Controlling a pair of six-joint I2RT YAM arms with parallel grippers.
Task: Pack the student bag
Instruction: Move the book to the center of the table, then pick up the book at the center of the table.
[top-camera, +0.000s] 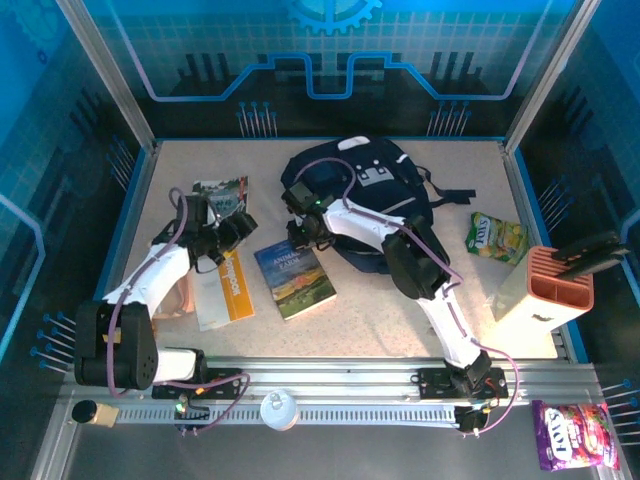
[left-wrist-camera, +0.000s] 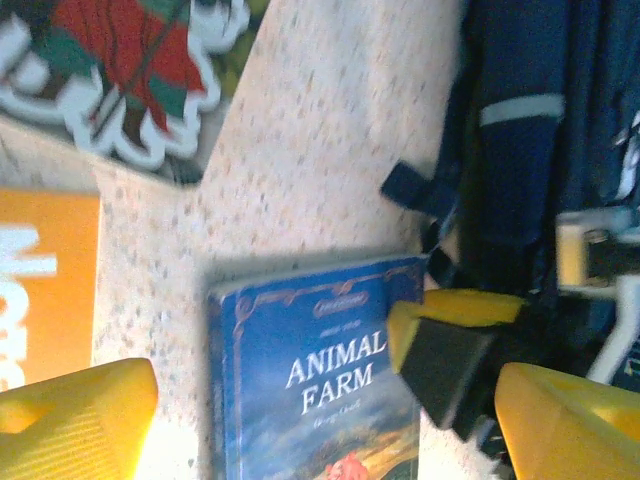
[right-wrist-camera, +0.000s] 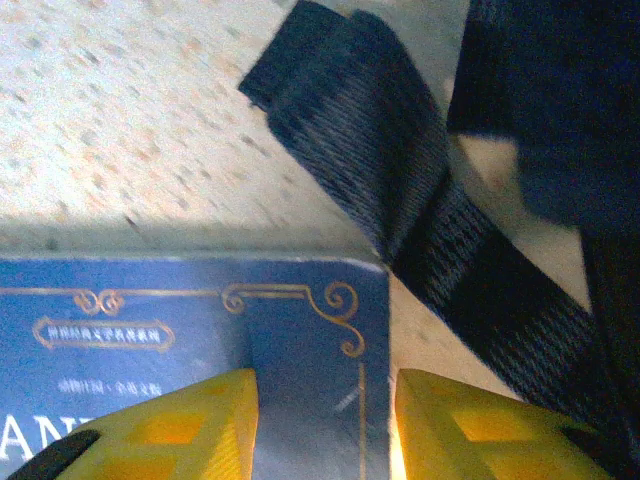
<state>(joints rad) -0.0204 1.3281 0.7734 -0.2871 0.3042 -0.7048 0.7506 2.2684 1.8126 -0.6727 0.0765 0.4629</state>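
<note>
From above, the left arm (top-camera: 150, 275) reaches forward from its base with the elbow low. The left gripper (top-camera: 232, 232) hangs over the table between an illustrated book (top-camera: 222, 193) and an orange book (top-camera: 230, 285). The right arm (top-camera: 430, 280) stretches across toward the left, with the right gripper (top-camera: 303, 232) at the far edge of the Animal Farm book (top-camera: 295, 280). The student bag (top-camera: 375, 185) lies flat at the back of the table, just beyond that gripper. It is dark navy with a grey-white front patch, and its black straps trail to the right.

On the left wrist view, the left gripper (left-wrist-camera: 325, 400) has its yellow fingers (left-wrist-camera: 75, 420) spread wide, holding nothing, above the Animal Farm book (left-wrist-camera: 320, 390) (its title reads plainly). The student bag (left-wrist-camera: 520, 140) sits at the upper right, a pale stripe crossing its navy fabric.

On the right wrist view, the right gripper (right-wrist-camera: 325, 400) has its fingers (right-wrist-camera: 190, 420) part-way apart, straddling the Animal Farm book (right-wrist-camera: 150, 310) at its corner. I cannot tell whether they pinch it. A black strap (right-wrist-camera: 400, 190) of the student bag (right-wrist-camera: 560, 90) lies just past that corner.
</note>
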